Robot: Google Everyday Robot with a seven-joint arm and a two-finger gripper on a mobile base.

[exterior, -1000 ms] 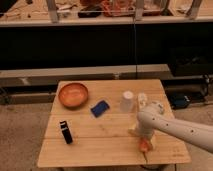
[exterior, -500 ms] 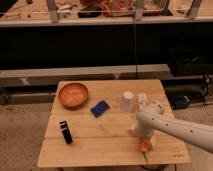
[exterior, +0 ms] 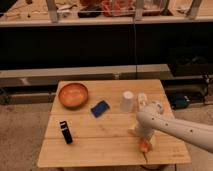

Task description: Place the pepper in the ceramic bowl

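Hanging at the pepper (exterior: 144,145), gripper (exterior: 142,136) near wooden table (exterior: 100,145) front edge; shelving (exterior: 100,21) behind

My arm (exterior: 182,130) runs off the right edge of the view. Its wrist hides most of the gripper (exterior: 143,135), low over the table's (exterior: 100,137) near right part. I see only an orange tip of the pepper (exterior: 145,145) beneath it.

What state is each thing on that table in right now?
Ceramic bowl: upright, empty.
Pepper: lying on the table, outside the bowl.
Blue block: lying flat.
White cup: standing.
Gripper: low over the pepper, fingers open.
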